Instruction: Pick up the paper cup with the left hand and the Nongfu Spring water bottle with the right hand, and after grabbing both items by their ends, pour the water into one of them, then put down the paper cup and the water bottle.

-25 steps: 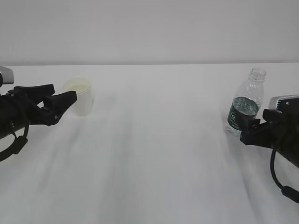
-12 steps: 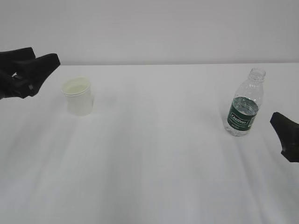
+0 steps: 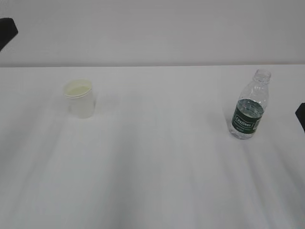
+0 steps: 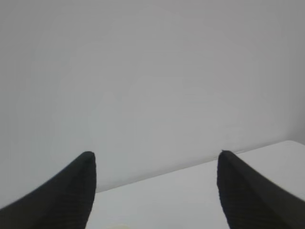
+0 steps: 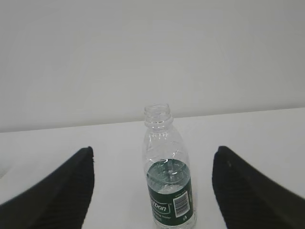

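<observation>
Apparently empty-handed, both grippers gape; cup (image 3: 79, 98) and bottle (image 3: 249, 107) stand apart.

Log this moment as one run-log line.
left hand open, empty | right hand open, empty | paper cup upright on table | water bottle upright, uncapped

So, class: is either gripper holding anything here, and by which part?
Nothing is held. Both grippers are open and empty; the paper cup and the water bottle stand free on the table.

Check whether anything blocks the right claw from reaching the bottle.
Nothing visible does. The right claw is open, and the bottle stands upright straight ahead between its fingers, with only bare table around it.
</observation>
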